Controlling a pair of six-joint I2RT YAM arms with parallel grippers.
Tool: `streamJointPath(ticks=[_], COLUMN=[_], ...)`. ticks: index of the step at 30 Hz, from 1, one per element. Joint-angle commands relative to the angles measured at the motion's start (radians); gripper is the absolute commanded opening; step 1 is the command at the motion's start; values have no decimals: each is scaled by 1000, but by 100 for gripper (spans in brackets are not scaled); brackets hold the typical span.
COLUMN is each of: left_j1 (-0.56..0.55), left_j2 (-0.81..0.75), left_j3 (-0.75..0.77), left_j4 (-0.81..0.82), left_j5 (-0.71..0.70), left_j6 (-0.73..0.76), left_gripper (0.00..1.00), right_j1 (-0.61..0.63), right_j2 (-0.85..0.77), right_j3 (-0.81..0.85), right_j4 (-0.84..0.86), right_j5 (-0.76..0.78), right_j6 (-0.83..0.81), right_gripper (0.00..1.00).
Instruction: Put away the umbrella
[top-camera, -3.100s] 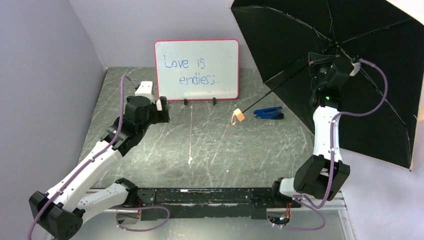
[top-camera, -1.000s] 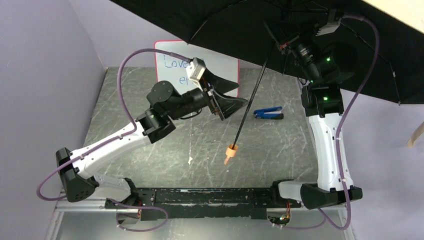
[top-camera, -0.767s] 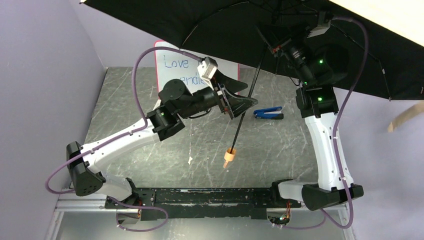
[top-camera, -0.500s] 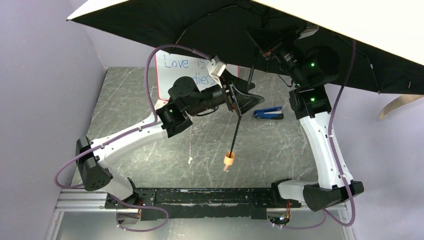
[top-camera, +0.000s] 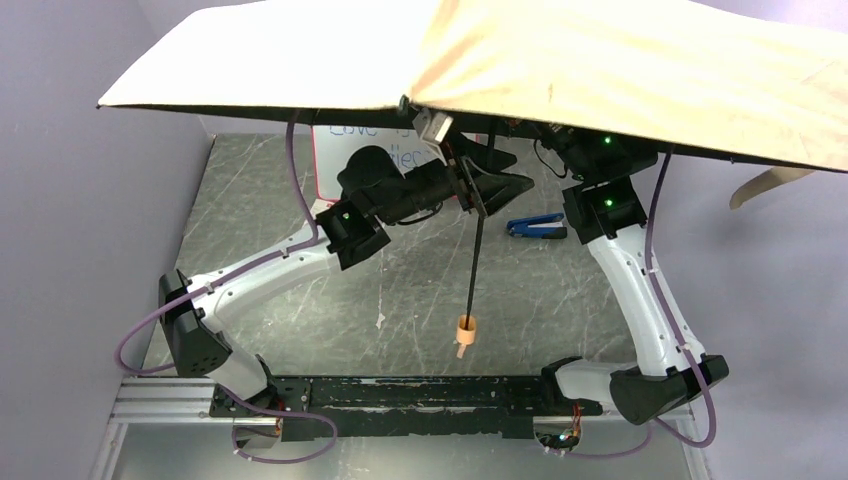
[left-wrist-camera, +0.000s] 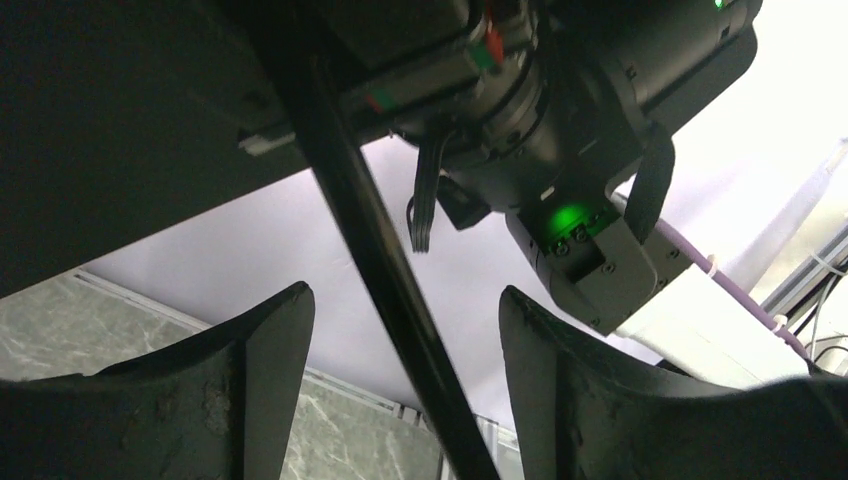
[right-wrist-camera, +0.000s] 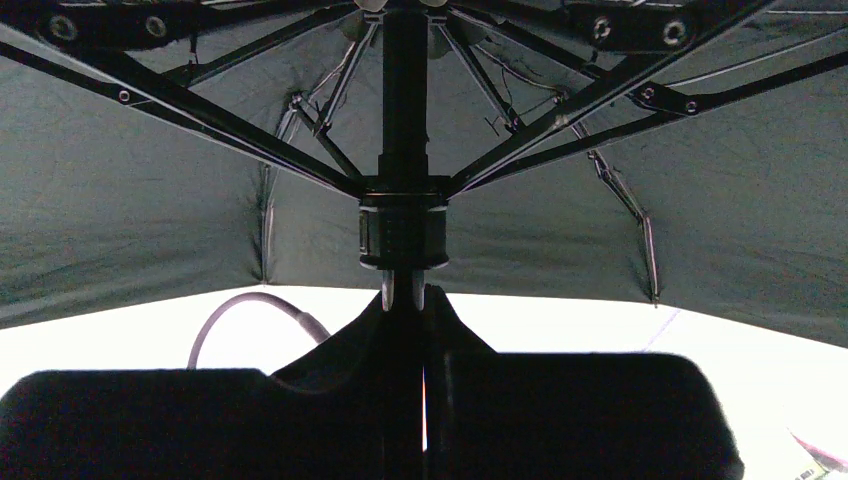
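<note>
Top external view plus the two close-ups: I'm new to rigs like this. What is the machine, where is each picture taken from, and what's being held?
These are two robot arms bolted at the near edge of a grey table. The wide picture comes from a fixed camera above and behind them. The other two come from a camera on each wrist, looking along that arm's own fingers.

An open umbrella, tan outside and black inside, spreads over the scene. Its shaft runs down to a pale handle.

The right end effector is shut on the shaft, high up under the canopy. The left end effector is open, with one finger on either side of the shaft and gaps showing.

On the table are a blue-black clip tool and a whiteboard, partly hidden.
</note>
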Motion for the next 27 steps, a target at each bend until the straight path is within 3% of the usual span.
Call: streamJointPath(ticks=[1,3,9,11,13,15,21,27], left_j1=[-7,-6,-4,-4,-3,-2,3,4], left_j2=[10,11,2,-2,-4,-11,-67,-109], left_j3=[53,57,45,48,54,58,32,52], left_j4=[43,36,39,31,8,-9,-46,-113], left_j5=[-38,-43,-63,-69,-83,-99,-191,-282], left_j6=[20,23,26,30,35,45,68,89], left_gripper=[71,69,41,27,6,5,5,5], right_j1=[19,23,35,37,37,37,37,37], right_j2=[-36,-37,-41,-44,-51,-62,-110,-135], right_j3=[-18,-29,-37,-36,-41,-50,-90,-150], right_j4=[94,104,106,93,79,61,-13,-33], right_j5=[-14,-19,-22,-22,-15,0,75,99], right_j6=[-18,-17,-34,-48,-62,-82,-169,-211], right_gripper=[0,0,0,0,0,1,36,59])
